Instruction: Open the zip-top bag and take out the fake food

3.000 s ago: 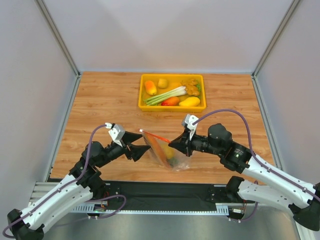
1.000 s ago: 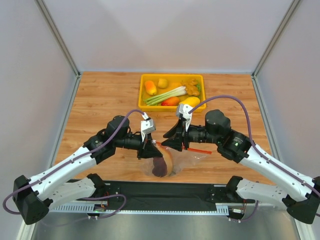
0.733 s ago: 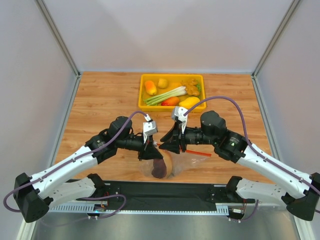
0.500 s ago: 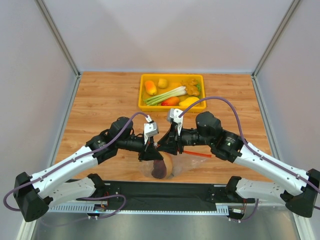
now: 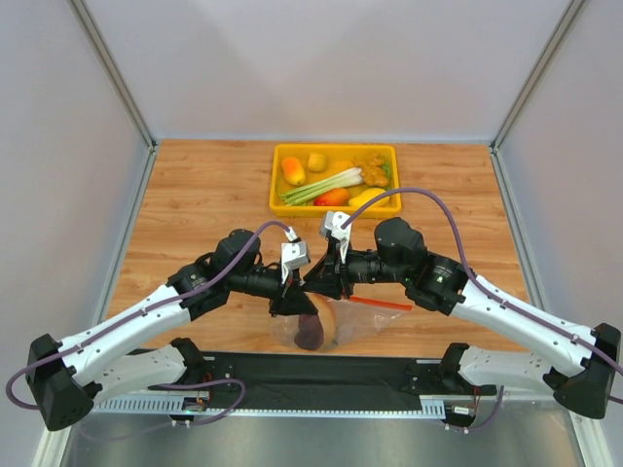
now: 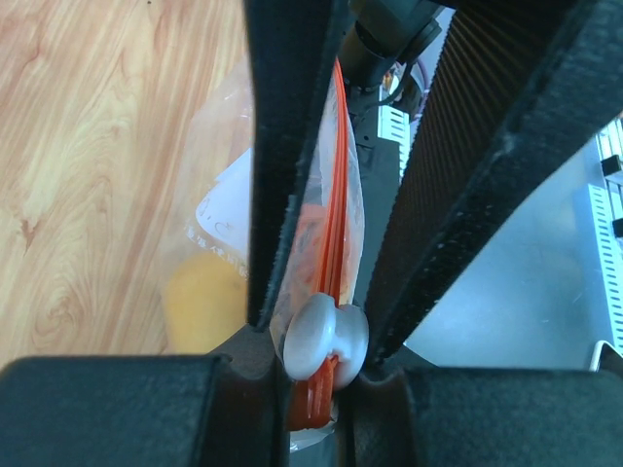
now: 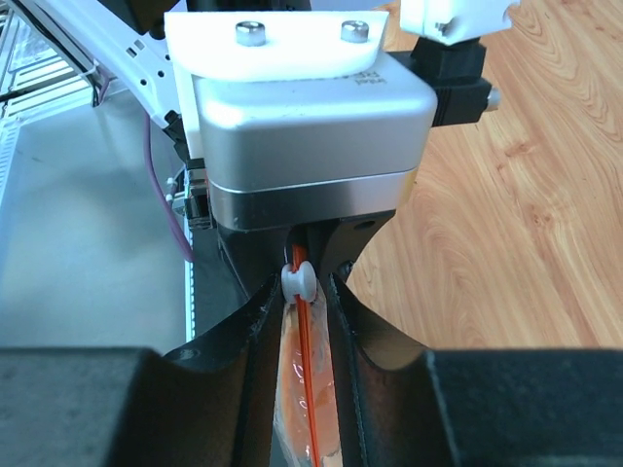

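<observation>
Closing in from the right of the top view, the right end effector (image 7: 300, 292) has drawn up against the left end effector (image 5: 292, 295) and narrowed its fingers around the small white slider tab (image 7: 297, 279); whether they pinch it yet I cannot tell. The left end effector stays clamped on the red-orange zip strip (image 6: 333, 224) of the crinkly clear zip-top bag (image 5: 365, 319), which hangs at lower centre above the wooden table (image 5: 195, 214). Dark maroon and yellow fake food (image 5: 310, 333) remains inside. By my reading, pulling the zip open comes next; nothing is out yet.
</observation>
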You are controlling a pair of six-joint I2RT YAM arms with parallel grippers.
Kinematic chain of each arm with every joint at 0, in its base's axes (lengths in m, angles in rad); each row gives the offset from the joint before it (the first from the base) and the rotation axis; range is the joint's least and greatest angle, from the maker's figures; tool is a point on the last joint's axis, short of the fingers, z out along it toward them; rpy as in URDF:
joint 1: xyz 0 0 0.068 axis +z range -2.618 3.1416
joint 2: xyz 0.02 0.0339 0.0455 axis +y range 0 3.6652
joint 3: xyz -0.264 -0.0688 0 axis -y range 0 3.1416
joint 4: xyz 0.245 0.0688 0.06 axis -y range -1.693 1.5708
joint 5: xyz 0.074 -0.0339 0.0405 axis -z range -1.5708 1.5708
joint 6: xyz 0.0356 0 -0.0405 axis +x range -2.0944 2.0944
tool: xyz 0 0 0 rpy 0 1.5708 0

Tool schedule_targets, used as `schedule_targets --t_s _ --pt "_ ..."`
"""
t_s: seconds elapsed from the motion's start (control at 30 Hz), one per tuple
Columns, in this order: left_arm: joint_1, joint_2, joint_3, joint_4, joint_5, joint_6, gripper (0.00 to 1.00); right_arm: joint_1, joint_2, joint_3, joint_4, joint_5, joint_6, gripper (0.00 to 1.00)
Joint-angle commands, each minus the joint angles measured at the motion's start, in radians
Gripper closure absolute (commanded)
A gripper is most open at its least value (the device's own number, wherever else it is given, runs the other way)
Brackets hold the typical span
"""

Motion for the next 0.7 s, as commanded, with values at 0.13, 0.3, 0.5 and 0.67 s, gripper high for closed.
schedule_targets --t_s 0.13,0.3,0.5,0.67 --pt "-0.020 -0.017 0.036 0.012 0.012 0.017 0.99 0.012 0.018 0.036 0.048 0.012 -0.016 0.76" --pt "-0.020 -0.019 0.034 0.011 0.003 0.020 1.00 0.012 0.013 0.025 0.066 -0.027 -0.025 0.93" --pt "-0.019 -0.057 0.014 0.020 -0.063 0.017 1.00 0.012 -0.031 0.013 0.039 -0.002 -0.050 1.00" --pt "-0.020 -0.111 0.003 0.035 -0.091 0.008 1.00 0.010 -0.059 0.004 -0.009 0.031 -0.068 1.00"
